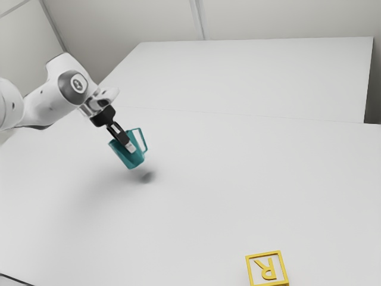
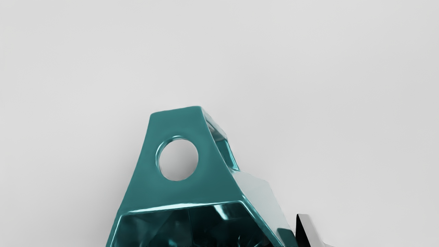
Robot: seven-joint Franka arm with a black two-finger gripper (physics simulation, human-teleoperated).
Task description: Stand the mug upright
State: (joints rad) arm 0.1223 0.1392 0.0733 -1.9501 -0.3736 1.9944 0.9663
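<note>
Your single gripper [image 1: 127, 145] holds one mug [image 1: 134, 158], tilted, above the table [image 1: 202, 208], fingers parted; one yellow block [image 1: 267, 270] lies well apart from it.

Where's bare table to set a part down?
Widest: the table from the mug toward the exterior view's right, above the yellow block in that view. Another: between the mug's shadow and the block. Crowded: the exterior view's upper left, where the arm and jaws hold the mug over the table.
</note>
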